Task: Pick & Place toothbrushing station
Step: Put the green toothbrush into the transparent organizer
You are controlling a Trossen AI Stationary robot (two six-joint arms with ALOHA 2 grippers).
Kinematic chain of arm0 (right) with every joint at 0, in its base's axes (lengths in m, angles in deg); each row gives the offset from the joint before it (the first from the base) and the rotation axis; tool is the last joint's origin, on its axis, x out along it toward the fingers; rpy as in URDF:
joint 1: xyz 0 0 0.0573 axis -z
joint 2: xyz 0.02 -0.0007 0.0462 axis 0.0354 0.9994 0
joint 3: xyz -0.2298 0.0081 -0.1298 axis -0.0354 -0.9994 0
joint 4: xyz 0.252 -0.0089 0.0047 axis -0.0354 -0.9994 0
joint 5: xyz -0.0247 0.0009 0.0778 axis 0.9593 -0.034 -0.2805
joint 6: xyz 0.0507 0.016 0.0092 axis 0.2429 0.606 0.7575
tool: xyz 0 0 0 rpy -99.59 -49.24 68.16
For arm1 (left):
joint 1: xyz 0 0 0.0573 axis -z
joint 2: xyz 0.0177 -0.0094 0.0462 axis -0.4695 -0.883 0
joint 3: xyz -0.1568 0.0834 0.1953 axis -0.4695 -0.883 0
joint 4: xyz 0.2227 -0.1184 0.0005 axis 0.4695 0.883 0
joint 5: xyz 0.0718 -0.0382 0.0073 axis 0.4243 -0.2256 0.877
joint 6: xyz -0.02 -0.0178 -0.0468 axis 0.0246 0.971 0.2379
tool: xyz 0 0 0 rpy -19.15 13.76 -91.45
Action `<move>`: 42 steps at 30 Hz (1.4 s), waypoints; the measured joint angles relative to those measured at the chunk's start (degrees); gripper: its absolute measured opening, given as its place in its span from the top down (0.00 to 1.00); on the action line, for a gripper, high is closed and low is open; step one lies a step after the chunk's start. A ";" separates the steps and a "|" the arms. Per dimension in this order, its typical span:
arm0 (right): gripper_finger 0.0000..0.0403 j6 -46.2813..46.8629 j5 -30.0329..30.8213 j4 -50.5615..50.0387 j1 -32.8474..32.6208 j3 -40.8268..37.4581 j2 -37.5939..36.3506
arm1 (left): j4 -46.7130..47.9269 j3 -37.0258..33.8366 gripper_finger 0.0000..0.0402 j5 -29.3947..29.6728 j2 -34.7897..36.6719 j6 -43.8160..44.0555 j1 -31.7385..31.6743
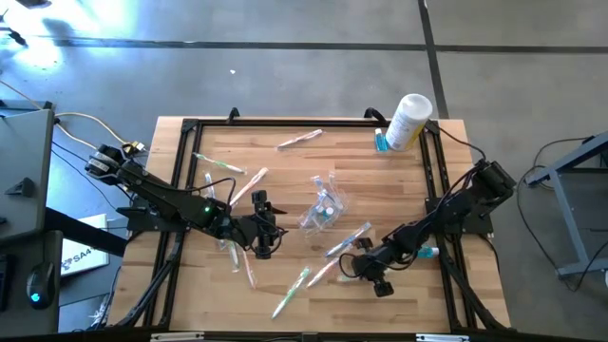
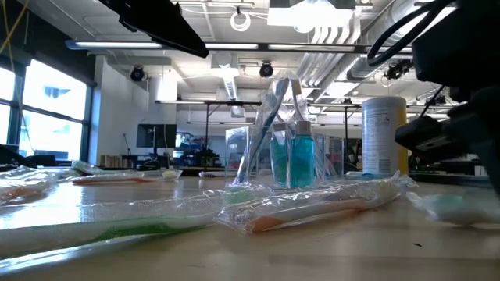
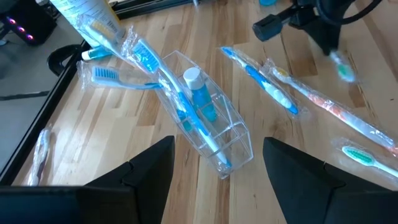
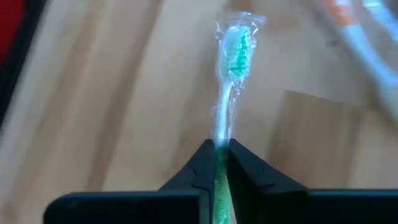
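Note:
Wrapped toothbrushes lie scattered over the wooden table (image 1: pixel 285 171). Mid-table stands a clear plastic holder (image 1: pixel 323 209) (image 3: pixel 205 124) with a teal tube (image 3: pixel 200 93) and blue toothbrushes in it. My right gripper (image 1: pixel 353 269) (image 4: pixel 221 149), near the table's near right, is shut on a green toothbrush (image 4: pixel 231 62) in a clear wrapper. My left gripper (image 1: pixel 269 228) (image 3: pixel 217 180) hovers open left of the holder, which lies just ahead of its fingers, untouched. My right gripper pinches the green toothbrush between its two fingers at the handle, well behind the bristle head, through the clear wrapper. The fingers slant down from above. The head (image 4: pixel 235 53) sticks out ahead of the fingertips over the wood; whether it rests there I cannot tell.
A white canister stands at the far right corner with a teal item (image 1: pixel 380 141) beside it. Black frame rails (image 1: pixel 180 180) run along the table's edges. An orange-handled brush (image 2: pixel 312 212) and green ones (image 1: pixel 293 290) lie near the front. A teal tube (image 1: pixel 427 253) lies by the right rail.

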 joint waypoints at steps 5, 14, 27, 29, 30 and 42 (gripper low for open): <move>0.98 -0.18 -0.89 0.21 -0.28 -0.09 -0.80 | -0.01 0.00 0.41 0.00 0.00 -0.01 0.01; 1.00 3.40 15.19 -13.08 -3.36 -0.31 -10.39 | 0.01 0.02 0.41 0.00 0.00 0.01 -0.01; 1.00 7.56 37.87 -20.01 -11.20 -0.26 -24.78 | 0.39 0.02 0.41 0.00 0.00 -0.01 0.01; 0.99 6.14 43.55 -20.00 -12.25 -0.26 -26.65 | 0.39 0.02 0.41 -0.02 0.00 0.00 -0.01; 0.99 5.54 46.47 -20.00 -12.75 -0.26 -27.46 | 0.41 0.02 0.41 0.00 0.00 -0.01 0.00; 0.99 -1.28 64.88 -16.99 -13.35 -0.92 -29.33 | 0.39 0.02 0.41 -0.01 0.00 -0.01 -0.01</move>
